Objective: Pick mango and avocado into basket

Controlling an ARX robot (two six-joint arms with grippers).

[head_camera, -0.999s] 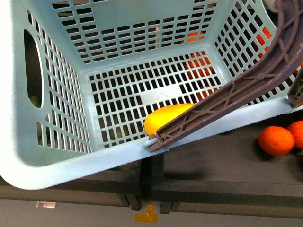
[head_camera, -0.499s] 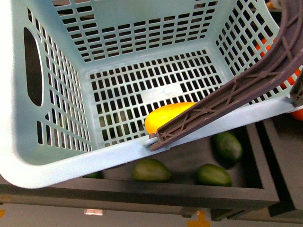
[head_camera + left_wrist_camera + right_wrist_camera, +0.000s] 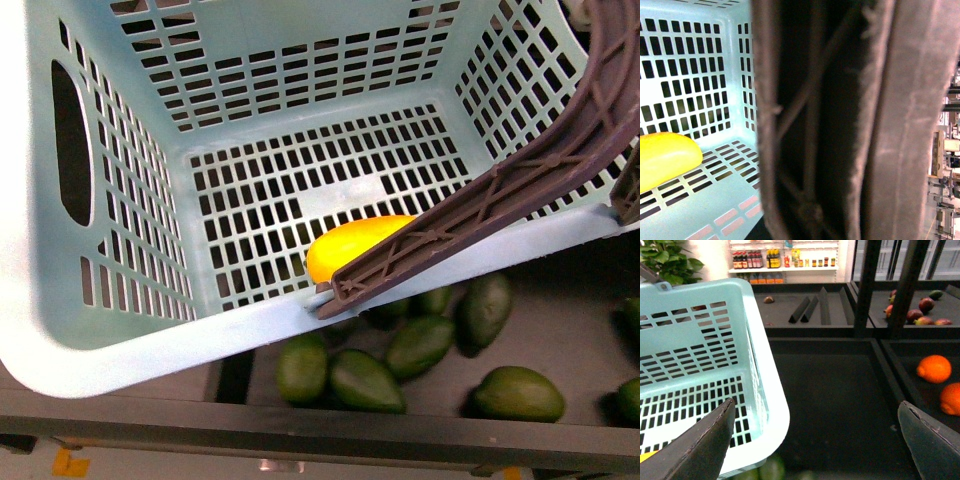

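Observation:
The light teal basket fills the front view, held up over a dark bin. The yellow mango lies on its slotted floor against the near wall. The dark brown handle crosses the near right rim. It fills the left wrist view, where my left gripper is shut on it and its fingers are hidden; the mango shows there too. Several dark green avocados lie in the bin below the basket. My right gripper is open and empty beside the basket's rim, over a dark bin.
Two oranges lie in the neighbouring bin in the right wrist view. Reddish fruits lie in a farther bin behind black posts. The avocado bin's front wall runs below the basket. Store shelves stand at the back.
The basket, with the mango in the same spot, has travelled along the bins: oranges showed under it earlier, and now avocados do.

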